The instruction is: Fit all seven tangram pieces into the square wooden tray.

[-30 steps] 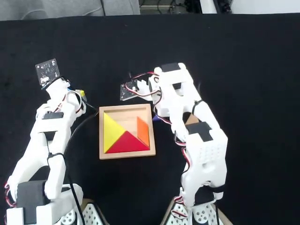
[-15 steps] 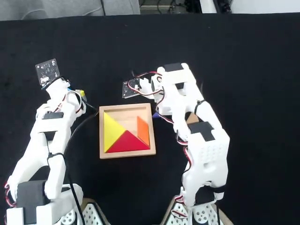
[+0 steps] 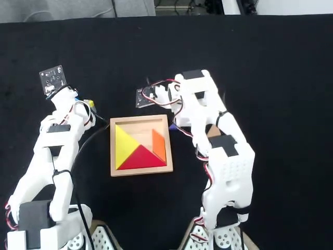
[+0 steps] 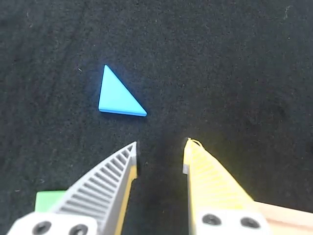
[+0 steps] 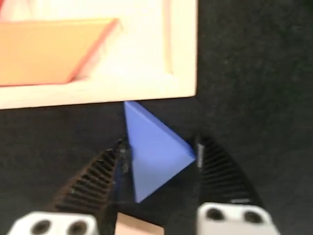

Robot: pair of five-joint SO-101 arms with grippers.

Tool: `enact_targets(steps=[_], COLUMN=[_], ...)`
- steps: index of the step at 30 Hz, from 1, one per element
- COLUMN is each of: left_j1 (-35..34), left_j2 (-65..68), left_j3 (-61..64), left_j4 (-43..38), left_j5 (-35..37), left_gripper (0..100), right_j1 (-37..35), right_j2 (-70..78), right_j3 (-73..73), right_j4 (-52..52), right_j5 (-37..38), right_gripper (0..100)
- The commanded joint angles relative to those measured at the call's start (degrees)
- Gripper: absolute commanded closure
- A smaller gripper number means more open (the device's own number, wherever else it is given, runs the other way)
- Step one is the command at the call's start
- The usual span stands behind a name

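Observation:
The square wooden tray [image 3: 139, 171] lies between the arms and holds a yellow triangle [image 3: 124, 146], a red triangle [image 3: 143, 158] and an orange parallelogram [image 3: 159, 144]. My right gripper [image 5: 159, 149] sits just outside the tray's corner [image 5: 181, 73], closing on a dark blue triangle [image 5: 151, 147] whose point nearly touches the tray wall. The orange parallelogram [image 5: 54, 49] lies inside that corner. My left gripper [image 4: 161, 147] stands open over bare cloth, a little short of a light blue triangle [image 4: 117, 95]. In the high view the left gripper [image 3: 89, 107] is left of the tray.
A green piece [image 4: 48, 198] lies beside the left gripper's grey finger, and the tray's edge [image 4: 286, 211] is by the yellow finger. A tan piece [image 5: 139, 227] lies under the right gripper, also tan piece [image 3: 212, 133] beneath the right arm. Black cloth covers the table.
The right arm shifted slightly to the right a second ago, then held still. The left arm has not moved.

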State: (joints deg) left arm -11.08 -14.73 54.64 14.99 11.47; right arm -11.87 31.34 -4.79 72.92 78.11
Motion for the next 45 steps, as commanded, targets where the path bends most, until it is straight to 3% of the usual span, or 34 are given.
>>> enact_targets(steps=[1, 7, 10, 19, 26, 45], left_j1=[0.57, 0.57, 0.57, 0.57, 0.57, 0.57], left_j2=[-2.02, -2.02, -2.02, -2.02, -2.02, -2.02], left_j3=[-2.33, -2.33, -2.33, -2.24, -2.15, -2.24], left_j4=[-0.88, -0.88, -0.88, -0.88, -0.88, -0.79], left_j5=[0.35, 0.35, 0.35, 0.35, 0.35, 0.35], left_gripper=[84, 84, 84, 84, 84, 84], right_j1=[2.02, 2.02, 1.93, -4.66, -12.31, -13.1], right_j2=[0.04, -1.27, -4.26, -8.31, -8.31, -8.84], right_j3=[-0.4, -2.42, -6.46, -11.91, -9.45, 1.98], right_j4=[-0.7, -0.35, 1.67, 2.73, 2.2, -8.0], right_j5=[-0.53, -0.97, -5.01, -29.45, -41.85, -42.81], right_gripper=[93.1, 93.1, 93.1, 93.1, 93.1, 93.2])
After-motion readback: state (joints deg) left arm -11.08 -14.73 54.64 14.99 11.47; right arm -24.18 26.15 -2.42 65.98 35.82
